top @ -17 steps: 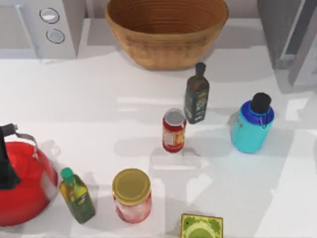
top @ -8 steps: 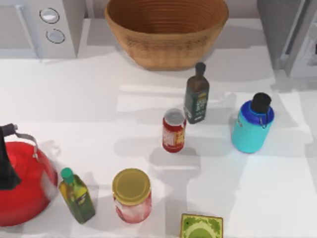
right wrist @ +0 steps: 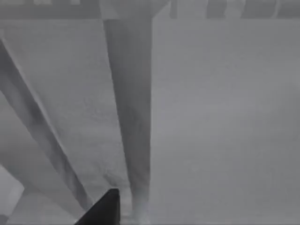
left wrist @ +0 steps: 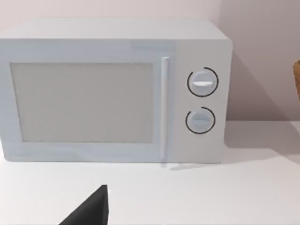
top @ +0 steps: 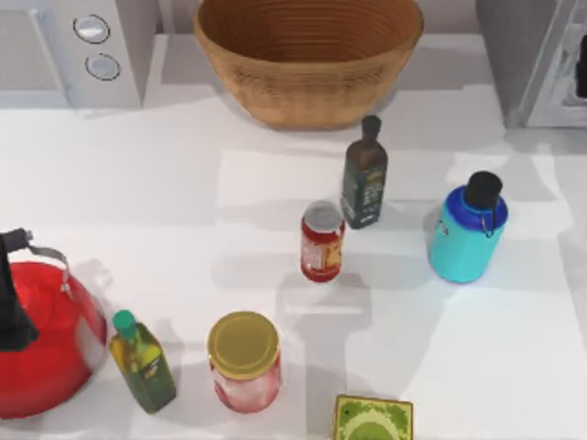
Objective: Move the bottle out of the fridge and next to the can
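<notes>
The turquoise bottle [top: 466, 235] with a black cap stands upright on the white table, out of the fridge [top: 541, 57], which sits at the back right corner. The red can [top: 322, 241] with a silver top stands to the bottle's left, a wide gap between them. In the right wrist view, a black edge of my right gripper [right wrist: 104, 209] sits close against the fridge's grey panels [right wrist: 211, 117]. A dark bit of the right arm [top: 581, 79] shows at the table's right edge by the fridge door. My left gripper [left wrist: 91, 211] hangs parked in front of the microwave [left wrist: 112, 91].
A wicker basket [top: 307, 55] sits at the back centre, with the microwave [top: 73, 46] at back left. A dark green glass bottle [top: 364, 183] stands just behind the can. Along the front are a red kettle [top: 41, 339], an oil bottle [top: 142, 362], a yellow-lidded jar [top: 244, 362] and a green box [top: 372, 420].
The fridge door has swung from an open angle to nearly shut against the body. The shadows on the table have shifted. Bottle and can stay put.
</notes>
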